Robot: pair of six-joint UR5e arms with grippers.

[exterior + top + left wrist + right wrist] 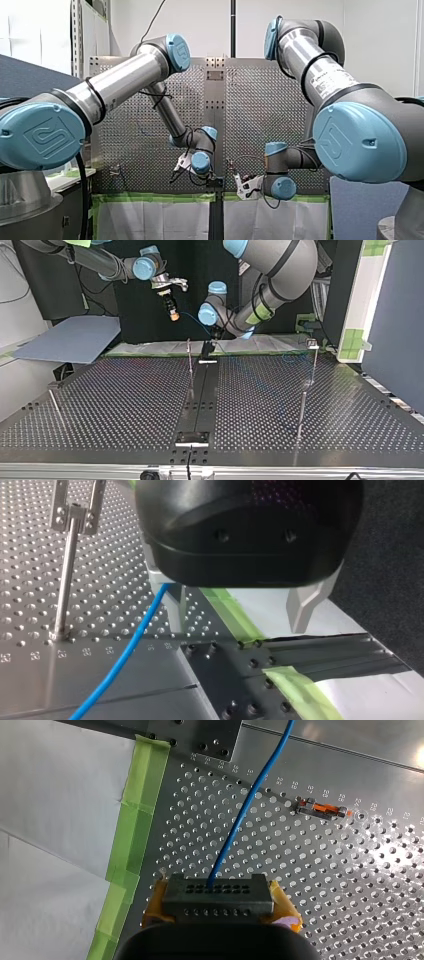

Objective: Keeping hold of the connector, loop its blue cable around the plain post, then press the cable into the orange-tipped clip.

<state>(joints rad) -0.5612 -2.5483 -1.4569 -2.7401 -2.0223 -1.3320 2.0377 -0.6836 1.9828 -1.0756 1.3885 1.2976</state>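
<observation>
With the right claw pinching the connector and the left claw spread beside the cable, route the cable low and lightly taut, without straining the connector.

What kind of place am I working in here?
Likely a robotics lab bench: silver perforated metal table, thin metal posts, and a blue cable running from the dark grey connector in my right tool.
</observation>
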